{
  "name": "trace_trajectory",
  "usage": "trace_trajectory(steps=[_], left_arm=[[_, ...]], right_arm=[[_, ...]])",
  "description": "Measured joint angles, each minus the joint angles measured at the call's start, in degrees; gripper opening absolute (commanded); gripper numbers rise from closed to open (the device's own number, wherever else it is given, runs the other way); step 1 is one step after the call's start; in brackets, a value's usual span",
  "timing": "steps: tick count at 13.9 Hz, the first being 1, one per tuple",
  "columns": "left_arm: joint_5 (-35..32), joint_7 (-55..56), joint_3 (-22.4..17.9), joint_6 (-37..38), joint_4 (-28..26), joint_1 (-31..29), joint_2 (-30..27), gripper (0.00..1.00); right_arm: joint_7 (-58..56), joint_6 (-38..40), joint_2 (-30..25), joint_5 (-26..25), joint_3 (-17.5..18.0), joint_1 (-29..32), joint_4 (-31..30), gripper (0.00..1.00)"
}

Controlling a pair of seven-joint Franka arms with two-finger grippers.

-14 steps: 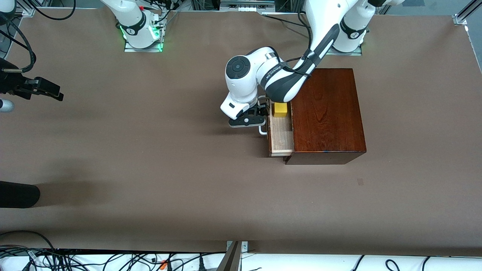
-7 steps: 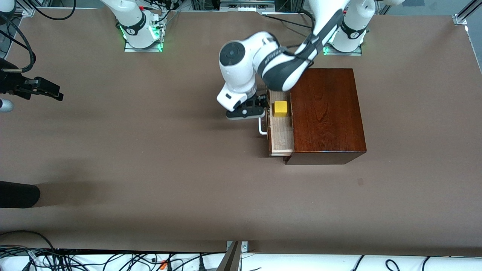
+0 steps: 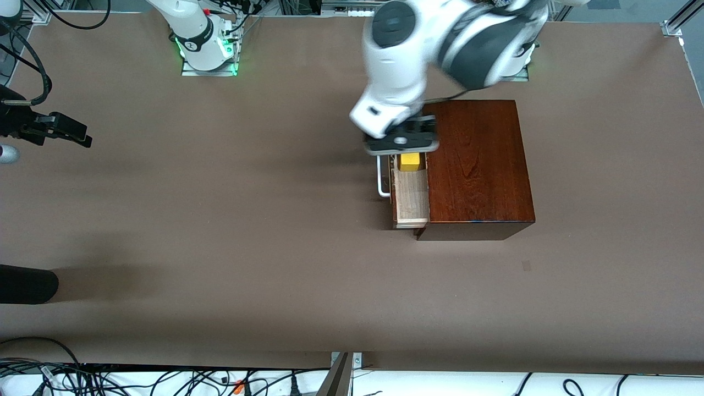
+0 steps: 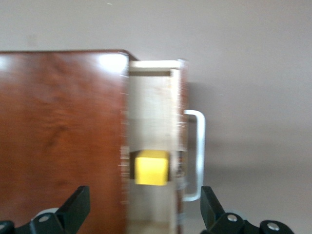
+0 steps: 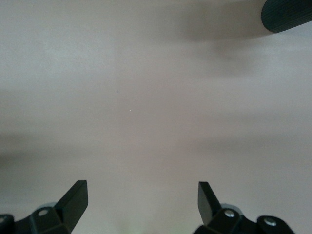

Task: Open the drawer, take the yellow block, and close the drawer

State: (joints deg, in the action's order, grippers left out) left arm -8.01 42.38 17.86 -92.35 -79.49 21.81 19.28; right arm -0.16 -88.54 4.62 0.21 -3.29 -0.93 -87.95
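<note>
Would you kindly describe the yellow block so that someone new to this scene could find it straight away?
Find the glossy dark wooden box toward the left arm's end of the table; its pale drawer is pulled partly out, with a white handle. The yellow block sits in that drawer, below the open left gripper. It is the only bright yellow thing there.

no legible text, no labels, no brands, no numbers anywhere

Right gripper [image 5: 141, 202] hanging over bare brown table [image 5: 146, 97] — fingers [image 5: 73, 200] spread wide; dark rounded object [image 5: 287, 14] showing at edge.
</note>
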Motion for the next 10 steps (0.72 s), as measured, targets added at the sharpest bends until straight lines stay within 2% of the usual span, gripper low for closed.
trace_trajectory(steps=[2, 5, 8, 10], left_arm=[[3.8, -8.2, -0.2, 4.0, 0.0, -7.3, -3.6, 1.00], [5.0, -21.3, -0.4, 8.3, 0.0, -16.4, -7.2, 1.00], [5.8, -30.2, -0.6, 10.2, -0.1, -21.3, -8.3, 1.00], [8.3, -35.7, -3.9, 10.4, -0.6, -21.9, -9.5, 1.00]], right_arm=[[0.4, 0.0, 0.0, 0.0, 0.1, 0.0, 0.0, 1.00], [9.1, 0.0, 0.0, 0.5, 1.7, -0.1, 0.0, 1.00], [23.9, 0.0, 0.0, 0.7, 7.9, -0.6, 0.0, 1.00], [36.6, 0.0, 0.0, 1.2, 13.1, -1.0, 0.0, 1.00]])
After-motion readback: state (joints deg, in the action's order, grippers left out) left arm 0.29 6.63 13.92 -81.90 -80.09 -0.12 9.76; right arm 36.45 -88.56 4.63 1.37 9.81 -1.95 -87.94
